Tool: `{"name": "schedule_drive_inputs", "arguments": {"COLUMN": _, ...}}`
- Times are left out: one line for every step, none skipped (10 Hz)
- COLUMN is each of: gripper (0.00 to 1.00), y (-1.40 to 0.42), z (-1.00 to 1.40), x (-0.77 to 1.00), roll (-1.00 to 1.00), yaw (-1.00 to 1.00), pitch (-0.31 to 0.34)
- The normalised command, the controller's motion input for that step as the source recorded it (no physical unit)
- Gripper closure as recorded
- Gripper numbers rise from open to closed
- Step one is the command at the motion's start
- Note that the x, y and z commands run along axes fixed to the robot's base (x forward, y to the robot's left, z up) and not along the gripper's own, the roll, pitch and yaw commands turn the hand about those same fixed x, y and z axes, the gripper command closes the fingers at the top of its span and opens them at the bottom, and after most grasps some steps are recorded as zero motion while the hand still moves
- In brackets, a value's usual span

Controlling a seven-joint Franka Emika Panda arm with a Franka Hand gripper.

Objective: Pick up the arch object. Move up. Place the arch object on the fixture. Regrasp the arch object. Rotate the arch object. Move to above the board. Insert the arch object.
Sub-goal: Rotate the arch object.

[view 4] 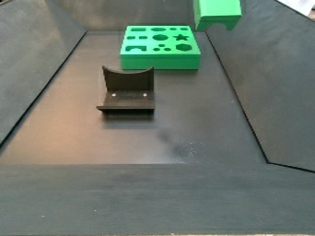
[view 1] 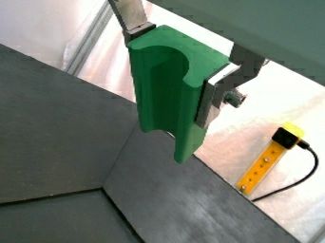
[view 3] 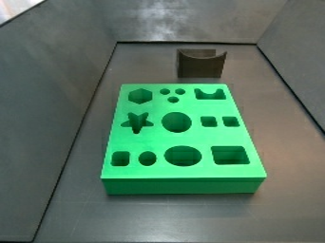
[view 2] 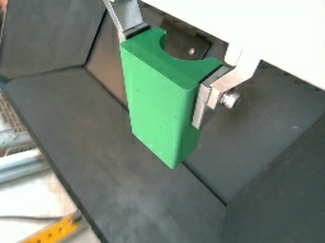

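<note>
My gripper [view 1: 172,68] is shut on the arch object [view 1: 165,100], a small green block with its arch notch facing the camera. Silver fingers [view 1: 214,97] clamp its two sides. In another wrist view the gripper [view 2: 166,65] holds the same block [view 2: 159,109] high above the dark floor. In a side view the arch object [view 4: 219,11] hangs at the top edge, up and to the right of the board [view 4: 160,46]. The board [view 3: 178,138] lies flat with many shaped holes. The fixture [view 3: 200,62] stands beyond it, empty, and shows in both side views [view 4: 125,90].
Dark sloping walls [view 3: 57,104] enclose the floor. A yellow perforated strip with a black cable [view 1: 273,152] lies outside the enclosure on a white surface.
</note>
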Motion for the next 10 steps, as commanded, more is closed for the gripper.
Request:
{"name": "schedule_drive_inputs", "arguments": {"gripper": 1.0, "y": 0.01, "z": 0.01, "x": 0.03, "roll": -0.97, "yaw": -1.0, "pitch": -0.058}}
{"name": "schedule_drive_inputs", "arguments": {"gripper": 1.0, "y": 0.05, "z": 0.06, "x": -0.08, "roll": -0.97, "yaw": -1.0, "pitch": -0.016}}
{"name": "schedule_drive_inputs", "arguments": {"gripper": 1.0, "y": 0.04, "z": 0.08, "x": -0.11, "roll": -0.95, "yaw": -1.0, "pitch": 0.027}}
{"name": "schedule_drive_inputs", "arguments": {"gripper": 1.0, "y": 0.03, "z": 0.04, "x": -0.06, "roll": -0.94, "yaw": -1.0, "pitch": 0.099}}
{"name": "schedule_drive_inputs", "arguments": {"gripper": 1.0, "y": 0.02, "z": 0.02, "x": -0.02, "roll": -0.93, "yaw": -1.0, "pitch": 0.136}}
{"name": "schedule_drive_inputs", "arguments": {"gripper": 1.0, "y": 0.02, "z": 0.01, "x": 0.0, "roll": -0.92, "yaw": -1.0, "pitch": 0.212}}
{"name": "schedule_drive_inputs", "arguments": {"gripper": 1.0, "y": 0.01, "z": 0.03, "x": -0.02, "roll": -0.92, "yaw": -1.0, "pitch": 0.264}}
{"name": "schedule_drive_inputs", "arguments": {"gripper": 1.0, "y": 0.02, "z": 0.05, "x": -0.05, "roll": -0.93, "yaw": -1.0, "pitch": 0.331}}
{"name": "schedule_drive_inputs", "arguments": {"gripper": 1.0, "y": 0.01, "z": 0.06, "x": -0.05, "roll": -0.95, "yaw": -1.0, "pitch": 0.399}}
{"name": "schedule_drive_inputs", "arguments": {"gripper": 1.0, "y": 0.02, "z": 0.06, "x": -0.04, "roll": -0.97, "yaw": -1.0, "pitch": 0.449}}
